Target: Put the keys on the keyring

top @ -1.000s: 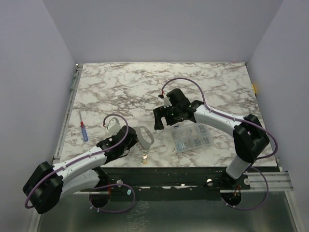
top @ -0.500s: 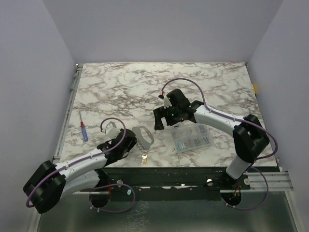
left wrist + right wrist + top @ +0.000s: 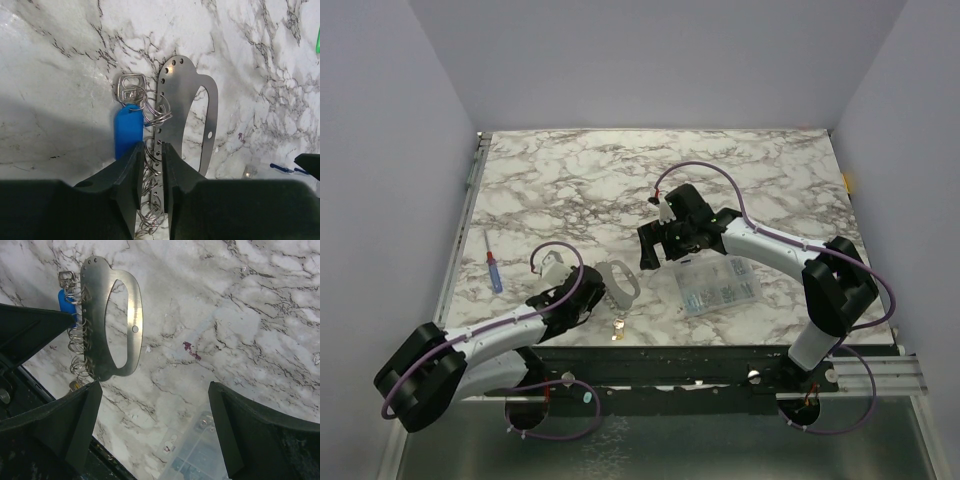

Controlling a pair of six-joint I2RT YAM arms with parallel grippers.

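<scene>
The keyring (image 3: 186,107) is a flat silvery plate with an oval cutout and a row of wire rings along one edge. It lies near the table's front edge (image 3: 623,281). A blue-headed key (image 3: 128,132) hangs on one ring. My left gripper (image 3: 151,150) is closing at the plate's ringed edge. A small yellow key (image 3: 617,325) lies just in front of the plate. A green sliver (image 3: 318,40) shows at the frame edge; I cannot tell what it is. My right gripper (image 3: 155,386) is open and empty above the table, right of the keyring (image 3: 111,320).
A clear compartment box (image 3: 720,285) of small parts sits right of the keyring, below my right gripper (image 3: 215,460). A red-and-blue stick (image 3: 493,270) lies at the table's left side. The table's front edge (image 3: 720,345) is just in front of the keyring.
My left arm has shifted a little to the right, with its gripper staying at the keyring. The keyring, keys and right arm have not visibly moved.
</scene>
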